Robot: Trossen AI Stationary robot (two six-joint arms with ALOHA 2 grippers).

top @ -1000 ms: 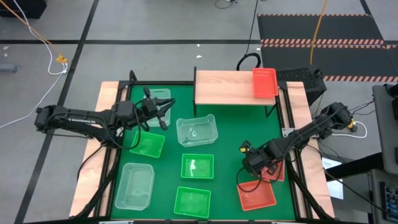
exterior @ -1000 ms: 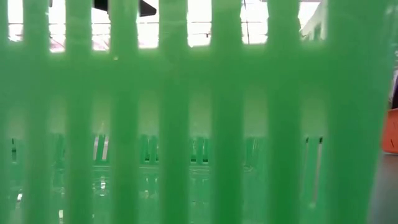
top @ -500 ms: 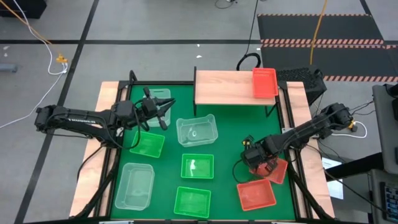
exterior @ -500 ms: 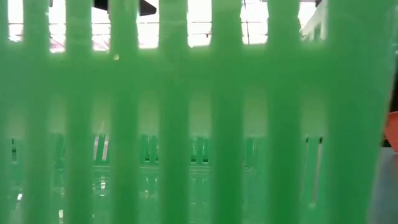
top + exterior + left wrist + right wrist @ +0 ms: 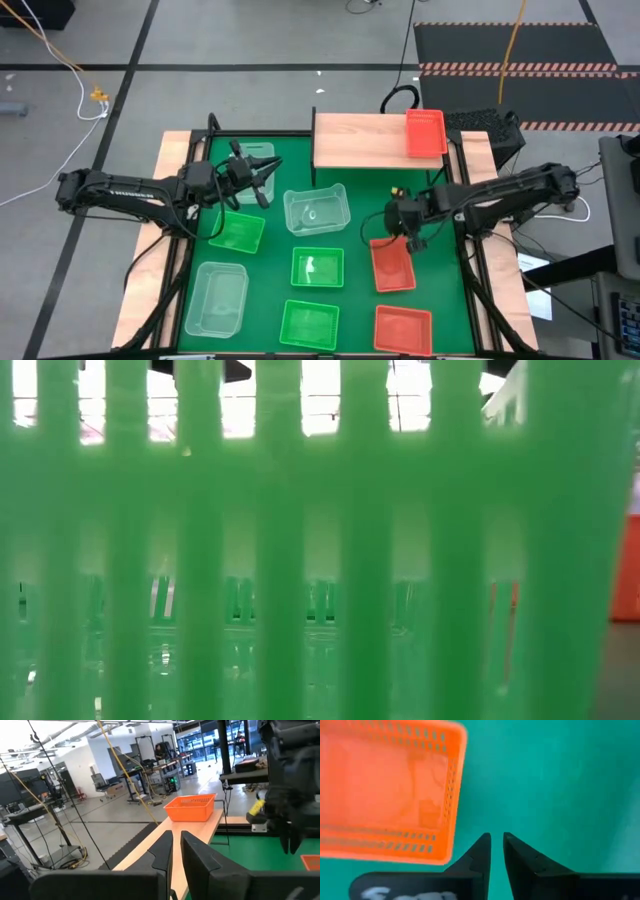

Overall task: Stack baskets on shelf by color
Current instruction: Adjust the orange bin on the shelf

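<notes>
Right claw point(image 5: 411, 238), centre-right, fingers nearly together, pinching nothing, beside orange basket point(image 5: 392, 264); left claw point(image 5: 262, 184) slightly open, waiting.

No text, label, brand or number is legible; pale marks below the right gripper's fingers point(image 5: 520, 862) stay unreadable.
</notes>
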